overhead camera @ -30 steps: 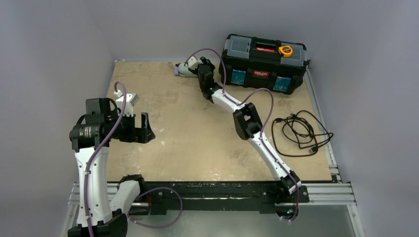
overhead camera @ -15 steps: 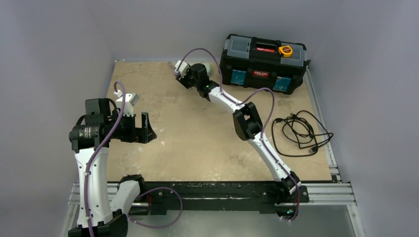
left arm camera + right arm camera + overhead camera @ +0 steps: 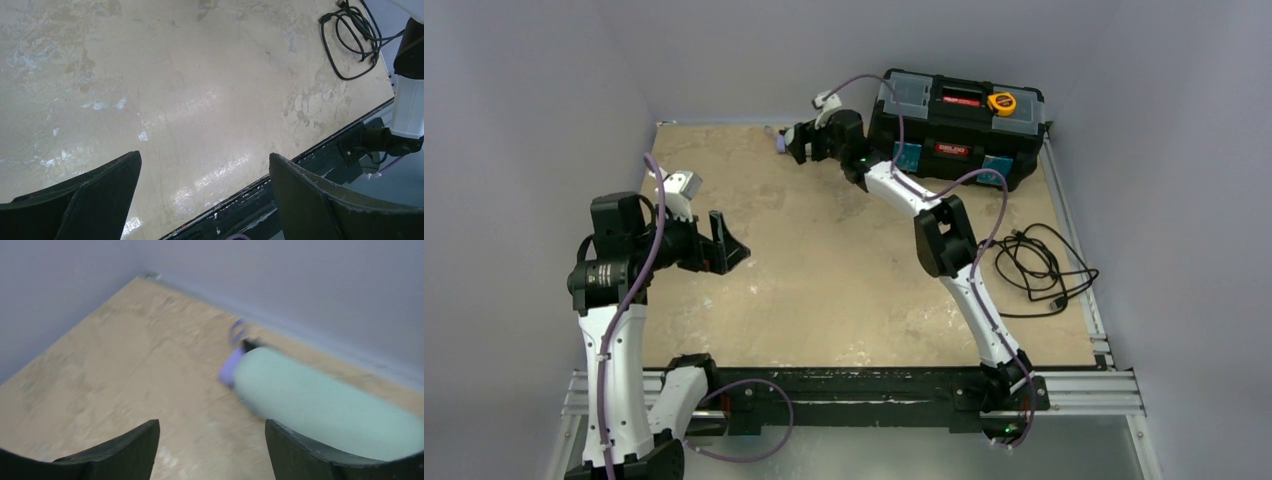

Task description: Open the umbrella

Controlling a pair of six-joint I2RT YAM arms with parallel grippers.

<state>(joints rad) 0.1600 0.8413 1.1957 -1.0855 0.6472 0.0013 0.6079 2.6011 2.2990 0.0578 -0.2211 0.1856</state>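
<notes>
Umbrella [image 3: 325, 407] lies on its side at far edge of tabletop, close to back wall and just left of black toolbox [image 3: 959, 125]. It is inside its mint-green sleeve, w/ lavender handle [image 3: 229, 369] and strap [image 3: 239, 332] poking out toward far-left corner.

R gripper [image 3: 212, 440] hovers beside handle end, jaws apart, nothing held. L gripper [image 3: 205, 170] is over near-left part of table, jaws wide, empty.

We judge it light: sleeve is soft, prob. slippery fabric over a stiff core, ribs fragile. Best hold — handle w/ one gripper, sleeve body w/ the other to strip it.

Tabletop [image 3: 824, 280] is worn beige board w/ glossy patches. Coiled black cable [image 3: 1034, 270] lies near right edge. Plain grey walls on three sides.
</notes>
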